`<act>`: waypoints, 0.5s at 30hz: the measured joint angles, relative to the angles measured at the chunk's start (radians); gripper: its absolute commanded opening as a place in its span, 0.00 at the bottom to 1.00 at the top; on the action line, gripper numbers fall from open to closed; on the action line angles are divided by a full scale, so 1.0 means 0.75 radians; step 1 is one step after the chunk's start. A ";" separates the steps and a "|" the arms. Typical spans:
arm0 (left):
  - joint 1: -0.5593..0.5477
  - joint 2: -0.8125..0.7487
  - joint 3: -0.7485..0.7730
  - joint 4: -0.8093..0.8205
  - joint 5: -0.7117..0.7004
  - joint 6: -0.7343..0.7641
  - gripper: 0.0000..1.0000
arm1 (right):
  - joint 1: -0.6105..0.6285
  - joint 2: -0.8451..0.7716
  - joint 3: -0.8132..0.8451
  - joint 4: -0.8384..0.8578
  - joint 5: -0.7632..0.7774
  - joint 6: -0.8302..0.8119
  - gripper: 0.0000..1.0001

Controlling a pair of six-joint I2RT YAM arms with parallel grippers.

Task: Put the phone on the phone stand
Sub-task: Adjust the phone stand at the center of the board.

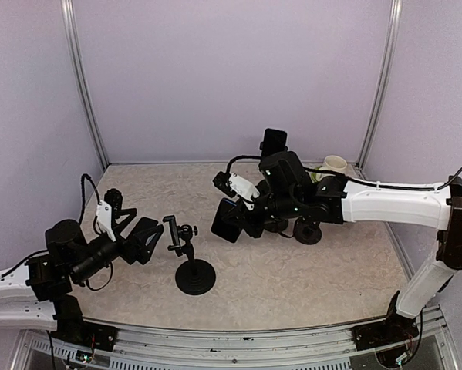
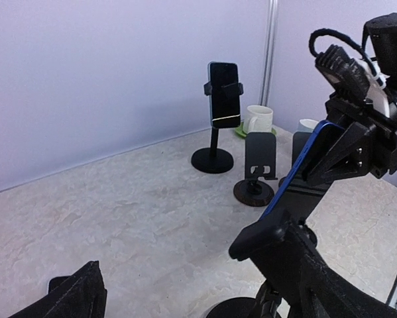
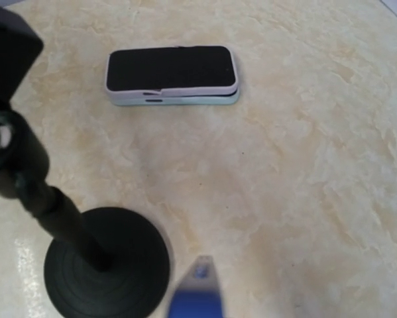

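Note:
My right gripper (image 1: 244,214) is shut on a blue-edged phone (image 1: 226,222) and holds it tilted in the air, right of the empty black phone stand (image 1: 189,260). The phone's blue edge shows in the left wrist view (image 2: 303,165), just behind the stand's clamp (image 2: 272,233). Its blurred blue tip shows in the right wrist view (image 3: 197,295), above the table beside the stand's round base (image 3: 105,266). My left gripper (image 1: 136,228) is open and empty, just left of the stand's clamp.
A second phone (image 3: 171,75) in a white case lies flat on the table beyond the stand; the top view does not show it. At the back stand another stand holding a phone (image 1: 274,143), a low easel stand (image 1: 308,232) and a white mug (image 1: 335,165).

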State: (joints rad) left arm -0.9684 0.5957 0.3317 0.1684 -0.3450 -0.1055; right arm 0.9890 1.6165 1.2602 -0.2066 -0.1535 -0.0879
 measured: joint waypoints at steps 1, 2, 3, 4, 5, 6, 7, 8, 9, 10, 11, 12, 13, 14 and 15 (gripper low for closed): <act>0.001 -0.001 0.000 0.028 0.027 0.045 0.99 | 0.000 -0.005 -0.003 0.001 -0.005 0.000 0.00; 0.003 0.002 0.001 0.047 0.045 0.072 0.98 | 0.000 -0.008 -0.004 0.003 -0.008 0.000 0.00; 0.013 0.012 0.002 0.066 0.077 0.108 0.96 | 0.000 -0.012 -0.006 0.004 -0.011 0.000 0.00; 0.030 0.031 0.006 0.077 0.111 0.138 0.95 | 0.000 -0.016 -0.010 0.010 -0.014 0.000 0.00; 0.054 0.057 0.011 0.085 0.144 0.164 0.94 | 0.000 -0.019 -0.015 0.015 -0.017 0.001 0.00; 0.088 0.082 0.021 0.090 0.188 0.190 0.92 | 0.000 -0.023 -0.021 0.018 -0.020 0.001 0.00; 0.128 0.110 0.030 0.097 0.241 0.208 0.90 | 0.000 -0.027 -0.027 0.019 -0.023 0.001 0.00; 0.173 0.138 0.038 0.102 0.300 0.225 0.90 | 0.000 -0.033 -0.036 0.022 -0.026 0.001 0.00; 0.213 0.156 0.043 0.108 0.355 0.238 0.89 | 0.000 -0.039 -0.045 0.022 -0.028 0.001 0.00; 0.262 0.173 0.046 0.119 0.432 0.249 0.88 | 0.000 -0.044 -0.053 0.022 -0.031 0.001 0.00; 0.306 0.186 0.049 0.132 0.502 0.261 0.87 | 0.000 -0.049 -0.061 0.023 -0.034 0.001 0.00; 0.349 0.195 0.050 0.149 0.572 0.273 0.87 | 0.000 -0.054 -0.069 0.023 -0.035 0.001 0.00; 0.387 0.203 0.050 0.164 0.640 0.282 0.86 | 0.000 -0.058 -0.074 0.023 -0.037 0.001 0.00; 0.426 0.215 0.050 0.182 0.720 0.292 0.85 | 0.000 -0.060 -0.077 0.023 -0.040 0.002 0.00; 0.446 0.223 0.050 0.193 0.771 0.298 0.84 | 0.000 -0.061 -0.080 0.024 -0.041 0.003 0.00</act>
State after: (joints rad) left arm -0.6338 0.7631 0.3695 0.3134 0.2329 0.1181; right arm 0.9890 1.5707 1.2003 -0.1886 -0.1844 -0.0860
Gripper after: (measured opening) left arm 0.866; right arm 0.098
